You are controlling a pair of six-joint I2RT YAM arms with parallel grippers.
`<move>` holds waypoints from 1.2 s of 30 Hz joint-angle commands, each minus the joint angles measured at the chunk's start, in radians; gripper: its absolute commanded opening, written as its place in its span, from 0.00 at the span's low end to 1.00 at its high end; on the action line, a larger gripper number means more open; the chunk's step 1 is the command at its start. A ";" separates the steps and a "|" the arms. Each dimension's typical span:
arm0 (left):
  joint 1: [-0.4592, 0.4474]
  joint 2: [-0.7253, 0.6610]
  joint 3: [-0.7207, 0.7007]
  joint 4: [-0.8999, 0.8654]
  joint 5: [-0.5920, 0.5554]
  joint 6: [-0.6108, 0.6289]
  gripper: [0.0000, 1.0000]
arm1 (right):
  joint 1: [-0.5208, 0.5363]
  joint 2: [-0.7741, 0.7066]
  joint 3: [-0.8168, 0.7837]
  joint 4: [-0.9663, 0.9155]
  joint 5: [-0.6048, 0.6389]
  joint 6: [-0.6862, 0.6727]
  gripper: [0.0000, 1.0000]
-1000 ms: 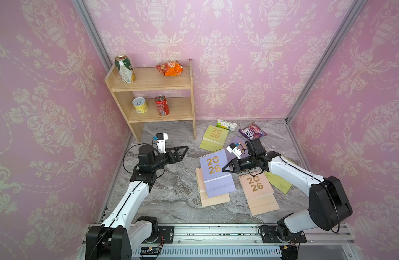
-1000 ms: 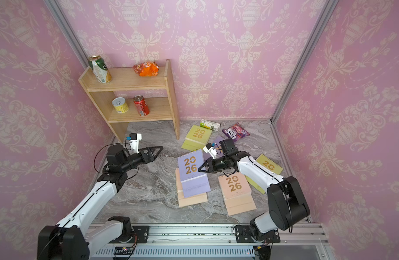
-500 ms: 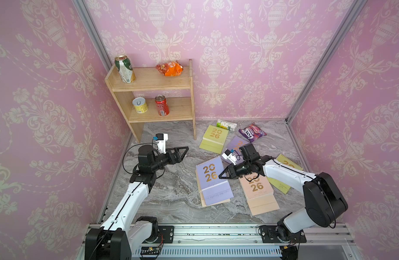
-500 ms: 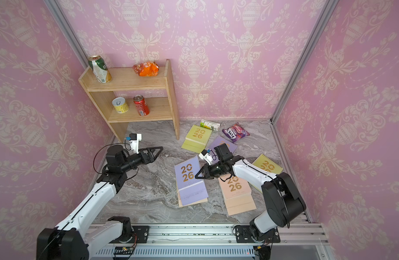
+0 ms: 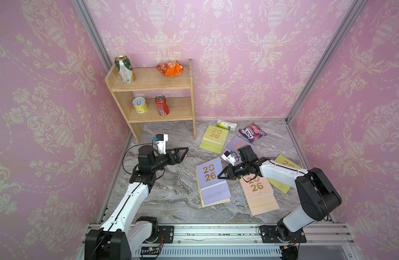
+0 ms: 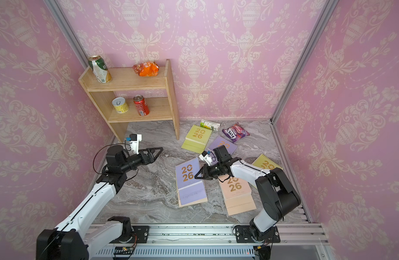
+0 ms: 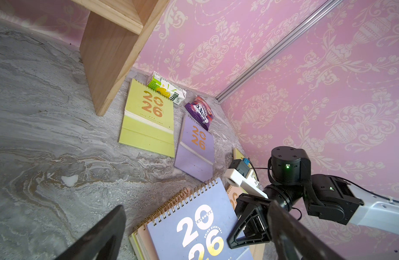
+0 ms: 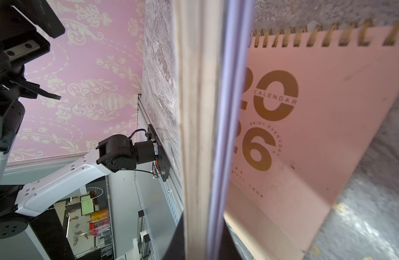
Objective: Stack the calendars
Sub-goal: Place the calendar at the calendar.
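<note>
One calendar matters now: the lilac calendar (image 5: 213, 188) at the middle of the desk (image 5: 171, 193). It lies flat on a peach calendar (image 5: 216, 202), whose edges show beneath it at 9 and 6 o'clock. From the right end effector (image 5: 219, 176) this lilac calendar lies at 9 o'clock, its long axis running nearly 12 to 6 with the spiral at 12.

The right end effector is closed, rolled on its side, and pinches the calendar's 3 o'clock long edge. The right wrist view shows that edge running straight through between the fingers. The right arm is plainly the nearer one.

The left end effector (image 5: 185, 149) hangs fully open and empty, well apart at about 10 o'clock of the pile, touching nothing.

By my judgement the coming move is a release, since the lilac cover sits nearly square on the peach one. A second peach calendar (image 5: 258, 190) lies just beside the pile at 3 o'clock, partly under the right arm, and looks the handiest to add next.
</note>
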 commanded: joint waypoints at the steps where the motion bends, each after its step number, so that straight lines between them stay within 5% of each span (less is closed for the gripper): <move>1: -0.008 -0.015 0.012 -0.016 0.002 0.032 0.99 | 0.011 0.011 -0.016 0.057 -0.023 0.025 0.00; 22: -0.008 -0.020 0.021 -0.027 0.001 0.029 0.99 | 0.019 0.022 -0.056 0.055 0.064 0.055 0.00; 36: -0.009 -0.035 0.027 -0.041 -0.002 0.032 0.99 | 0.010 0.048 -0.038 0.014 0.120 0.045 0.17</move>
